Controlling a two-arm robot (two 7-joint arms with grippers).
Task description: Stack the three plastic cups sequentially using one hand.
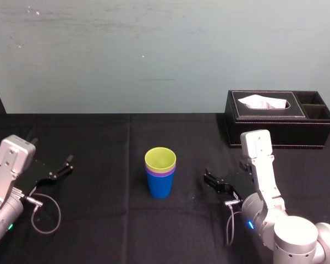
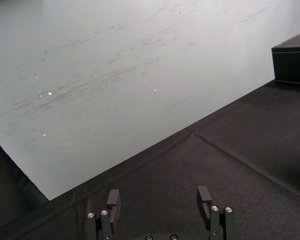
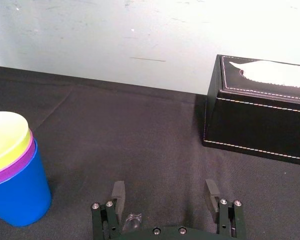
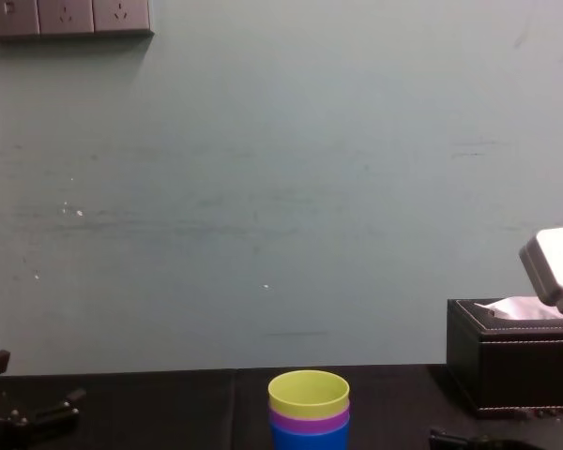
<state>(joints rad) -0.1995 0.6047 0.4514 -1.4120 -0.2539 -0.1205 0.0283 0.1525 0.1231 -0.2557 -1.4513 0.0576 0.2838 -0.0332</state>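
The three plastic cups stand nested in one upright stack (image 1: 160, 173) at the middle of the black table: blue cup (image 3: 17, 192) at the bottom, purple cup (image 3: 15, 165) in it, yellow-green cup (image 4: 309, 394) on top. My right gripper (image 1: 213, 180) rests low to the right of the stack, apart from it, open with nothing between its fingers (image 3: 118, 192). My left gripper (image 1: 63, 166) is parked at the table's left side, open and empty, its fingers (image 2: 113, 199) pointing over bare cloth.
A black tissue box (image 1: 278, 118) with a white tissue stands at the back right, behind my right arm. A pale wall (image 4: 281, 187) closes the far side of the table (image 1: 126, 220). A cable loop (image 1: 44, 212) lies by my left arm.
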